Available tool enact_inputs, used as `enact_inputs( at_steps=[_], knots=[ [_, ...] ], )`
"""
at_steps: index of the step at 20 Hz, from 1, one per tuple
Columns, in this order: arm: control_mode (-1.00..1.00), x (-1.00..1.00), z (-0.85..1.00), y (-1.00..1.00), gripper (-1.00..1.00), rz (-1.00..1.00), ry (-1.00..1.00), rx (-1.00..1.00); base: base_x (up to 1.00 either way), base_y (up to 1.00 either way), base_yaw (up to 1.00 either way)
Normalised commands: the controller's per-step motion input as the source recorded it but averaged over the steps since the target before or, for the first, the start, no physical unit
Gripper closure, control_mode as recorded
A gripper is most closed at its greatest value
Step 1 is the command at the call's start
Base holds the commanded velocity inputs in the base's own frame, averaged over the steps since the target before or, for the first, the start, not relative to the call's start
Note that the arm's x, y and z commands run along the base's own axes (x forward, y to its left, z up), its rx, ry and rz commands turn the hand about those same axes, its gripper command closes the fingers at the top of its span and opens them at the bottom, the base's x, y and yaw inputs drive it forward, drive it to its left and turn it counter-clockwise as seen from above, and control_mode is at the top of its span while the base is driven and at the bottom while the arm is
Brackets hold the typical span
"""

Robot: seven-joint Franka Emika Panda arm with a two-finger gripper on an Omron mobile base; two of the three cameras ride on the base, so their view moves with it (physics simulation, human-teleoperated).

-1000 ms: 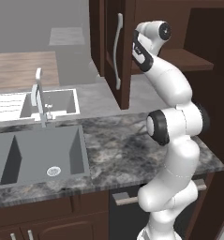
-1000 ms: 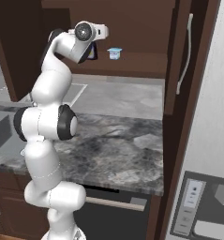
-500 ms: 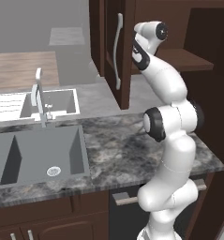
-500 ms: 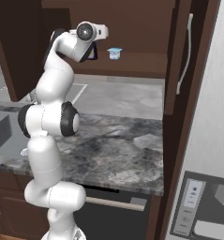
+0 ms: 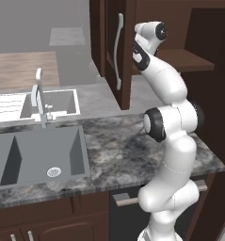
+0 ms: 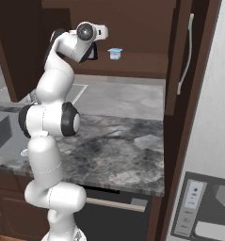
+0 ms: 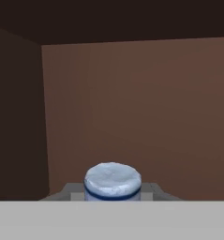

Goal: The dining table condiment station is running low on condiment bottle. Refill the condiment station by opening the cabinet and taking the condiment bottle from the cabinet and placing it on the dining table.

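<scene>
Up inside the open cabinet (image 6: 132,19), the gripper (image 7: 110,191) reached level with the shelf (image 6: 132,70), well above the counter (image 5: 123,150). The condiment bottle (image 7: 112,182) sat low in the hand view with just its pale, blue-banded cap showing, close between the two finger tips, with the cabinet's back wall behind it and a side wall to its left. The tips flanked the cap tightly, yet whether the claw was pinching it or merely around it could not be told. A small white-and-blue cup (image 6: 115,53) stood toward the back of the shelf, apart from the hand on its right. The cabinet door (image 5: 125,56) hung open, its curved silver handle (image 5: 117,51) facing the sink (image 5: 38,150).
</scene>
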Motion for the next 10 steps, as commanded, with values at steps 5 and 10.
enact_inputs(
  at_steps=[5, 10],
  knots=[
    [-1.00, 0.00, 0.00, 0.00, 1.00, 0.00, 0.00, 0.00, 0.00, 0.00, 0.00],
    [-1.00, -0.15, -0.02, 0.00, 1.00, 0.00, -0.02, 0.00, 0.00, 0.00, 0.00]
  ],
)
